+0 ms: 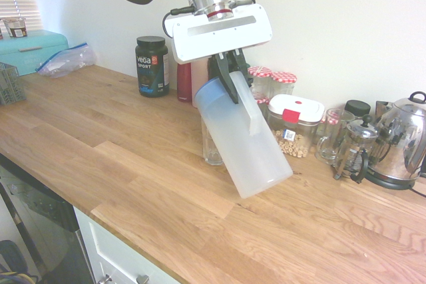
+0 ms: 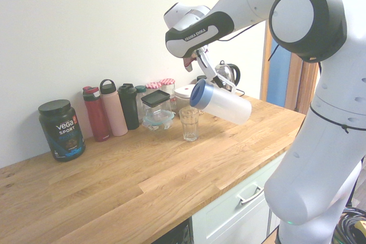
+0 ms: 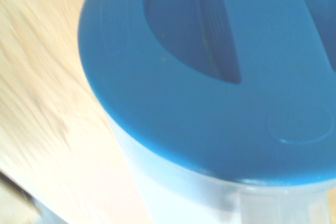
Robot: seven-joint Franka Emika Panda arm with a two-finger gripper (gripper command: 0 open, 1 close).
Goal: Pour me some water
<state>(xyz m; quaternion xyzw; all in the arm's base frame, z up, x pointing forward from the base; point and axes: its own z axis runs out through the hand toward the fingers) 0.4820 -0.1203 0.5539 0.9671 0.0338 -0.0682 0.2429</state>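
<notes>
Pitcher (image 1: 247,144): hanging tilted above counter (image 1: 146,164), lid end (image 2: 201,94) leaning toward glass (image 2: 189,124). Gripper (image 1: 235,98): clamping pitcher's handle. Glass: standing upright on counter, below lid end. You are probably needing steeper tip, spout over glass.
</notes>
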